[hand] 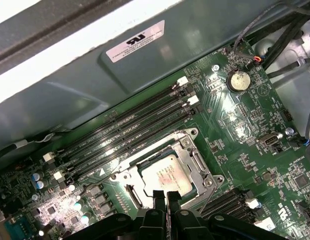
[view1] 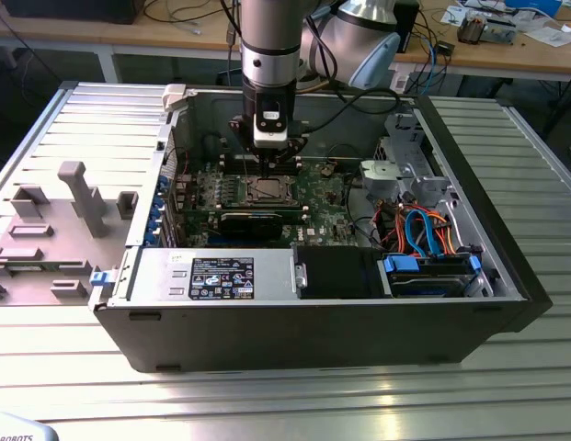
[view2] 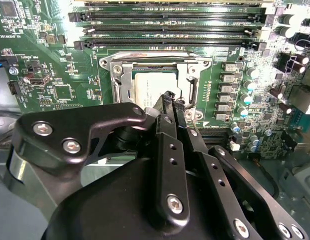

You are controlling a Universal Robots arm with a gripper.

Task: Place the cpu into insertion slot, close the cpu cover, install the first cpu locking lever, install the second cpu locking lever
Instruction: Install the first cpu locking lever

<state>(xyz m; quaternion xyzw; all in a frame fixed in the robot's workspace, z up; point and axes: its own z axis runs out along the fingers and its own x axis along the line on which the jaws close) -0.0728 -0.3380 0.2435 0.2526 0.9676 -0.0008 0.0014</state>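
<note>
- Pincer (hand: pixel 164 196) tips nearly closed, right at the cpu (hand: pixel 167 172) edge.
- cpu lies flat in the cpu cover (hand: pixel 193 150) window.
- Cover is down on the green motherboard (hand: pixel 234 125), next to the memory slots (hand: pixel 130 132).

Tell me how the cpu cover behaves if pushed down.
The cpu cover looks like thin sheet metal with a large window, so probably light and slightly springy. It lies flat around the cpu, so it likely won't tip or slide.
</note>
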